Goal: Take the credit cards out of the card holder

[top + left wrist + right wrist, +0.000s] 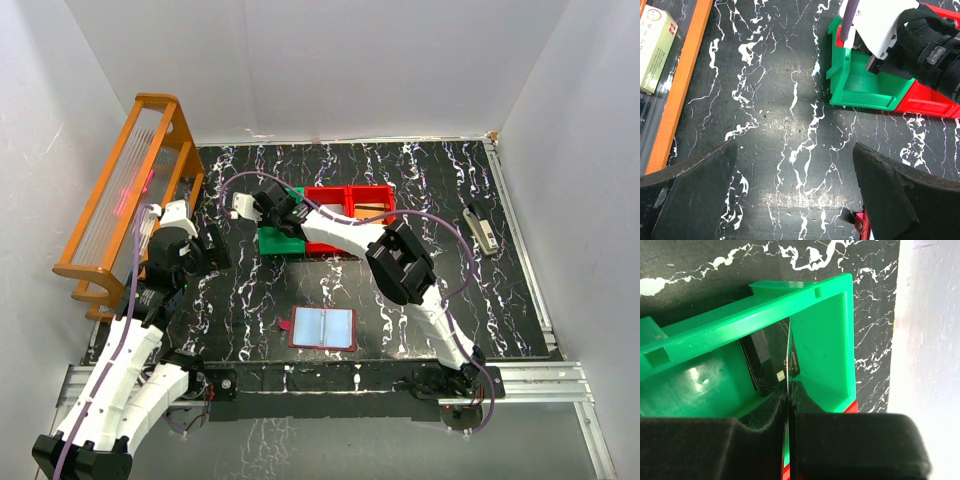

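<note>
The card holder (322, 328), a dark-red wallet, lies open on the table near the front, its pale clear sleeves facing up; its red corner shows in the left wrist view (860, 223). My right gripper (276, 210) (789, 390) reaches into the green bin (280, 240) (825, 340) and is shut on a thin credit card (789, 352) seen edge-on. A dark card with a gold chip (765, 362) lies below it inside the bin. My left gripper (213, 250) (795, 170) is open and empty above bare table left of the bin.
Two red bins (350, 205) adjoin the green bin (860, 80); the right one holds a flat tan thing (372, 208). An orange rack (130, 190) (680, 90) stands at the left with a small box (655, 50) by it. A stapler (483, 230) lies at the right.
</note>
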Controlling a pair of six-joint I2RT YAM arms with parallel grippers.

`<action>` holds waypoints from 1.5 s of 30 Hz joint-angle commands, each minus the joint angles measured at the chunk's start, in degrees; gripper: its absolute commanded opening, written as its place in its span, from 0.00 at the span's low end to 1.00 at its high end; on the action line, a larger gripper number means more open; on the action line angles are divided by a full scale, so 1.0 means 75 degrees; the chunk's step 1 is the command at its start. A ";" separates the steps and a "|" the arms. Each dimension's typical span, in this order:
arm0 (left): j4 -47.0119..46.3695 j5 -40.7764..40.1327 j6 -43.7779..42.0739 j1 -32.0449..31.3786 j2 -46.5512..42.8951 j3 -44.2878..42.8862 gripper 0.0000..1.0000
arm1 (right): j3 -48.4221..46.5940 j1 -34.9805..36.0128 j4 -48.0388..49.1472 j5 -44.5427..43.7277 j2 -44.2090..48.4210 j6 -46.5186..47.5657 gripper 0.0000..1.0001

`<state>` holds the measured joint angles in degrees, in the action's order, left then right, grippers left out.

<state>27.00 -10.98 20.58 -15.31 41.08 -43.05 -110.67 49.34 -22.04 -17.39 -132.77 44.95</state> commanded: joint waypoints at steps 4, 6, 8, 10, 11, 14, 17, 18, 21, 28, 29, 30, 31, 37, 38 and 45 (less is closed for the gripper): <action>-0.0051 -0.0070 -0.0060 0.0047 -0.0006 0.0066 0.99 | 0.0339 -0.0047 0.1555 -0.0205 0.0049 0.1211 0.00; -0.0070 -0.0055 -0.0060 0.0044 -0.0005 0.0073 0.98 | 0.0416 -0.0050 0.1526 0.0012 0.0022 0.1272 0.00; -0.0084 -0.0049 -0.0070 0.0049 -0.0015 0.0070 0.98 | 0.0481 -0.0063 0.1588 0.0071 -0.0054 0.1261 0.00; -0.0085 -0.0051 -0.0073 0.0041 -0.0006 0.0076 0.99 | 0.0494 -0.0069 0.1633 0.0015 -0.0157 0.1226 0.00; -0.0085 -0.0058 -0.0072 0.0039 0.0004 0.0079 0.99 | 0.0500 -0.0064 0.1663 0.0009 -0.0202 0.1201 0.00; -0.0096 -0.0025 -0.0083 0.0043 0.0039 0.0088 0.98 | 0.0556 -0.0063 0.1824 0.0053 -0.0261 0.1044 0.00; -0.0106 0.0028 -0.0107 0.0046 0.0113 0.0090 0.99 | 0.0718 -0.0075 0.2008 0.0139 -0.0261 0.0911 0.02; -0.0102 0.0050 -0.0117 0.0043 0.0137 0.0088 0.99 | 0.0742 -0.0075 0.2035 0.0109 -0.0275 0.0920 0.02; -0.0085 0.0094 -0.0130 0.0039 0.0221 0.0065 0.98 | 0.0913 -0.0103 0.2293 -0.0113 -0.0306 0.0950 0.03; -0.0100 0.0149 -0.0142 0.0046 0.0257 0.0090 0.98 | 0.1020 -0.0170 0.2046 0.0065 -0.0180 0.0692 0.25; -0.0097 0.0172 -0.0148 0.0049 0.0279 0.0078 0.98 | 0.0978 -0.0178 0.1944 0.0138 -0.0155 0.0605 0.29; -0.0097 0.0184 -0.0153 0.0045 0.0296 0.0072 0.99 | 0.0929 -0.0183 0.1829 0.0193 -0.0136 0.0520 0.32; -0.0105 0.0214 -0.0160 0.0043 0.0310 0.0074 0.98 | 0.0874 -0.0191 0.1719 0.0257 -0.0113 0.0431 0.35; -0.0120 0.0325 -0.0180 0.0045 0.0393 0.0075 0.98 | 0.0773 -0.0213 0.1492 0.0549 0.0156 -0.0021 0.49; -0.0119 0.0338 -0.0187 0.0043 0.0402 0.0073 0.98 | 0.0764 -0.0215 0.1487 0.0590 0.0197 -0.0080 0.50; -0.0109 0.0431 -0.0201 0.0040 0.0496 0.0070 0.99 | 0.0687 -0.0270 0.1525 0.0841 0.0456 -0.0762 0.53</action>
<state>26.92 -8.73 19.90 -15.31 44.45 -43.00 -103.50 47.51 -11.14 -12.86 -134.28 43.53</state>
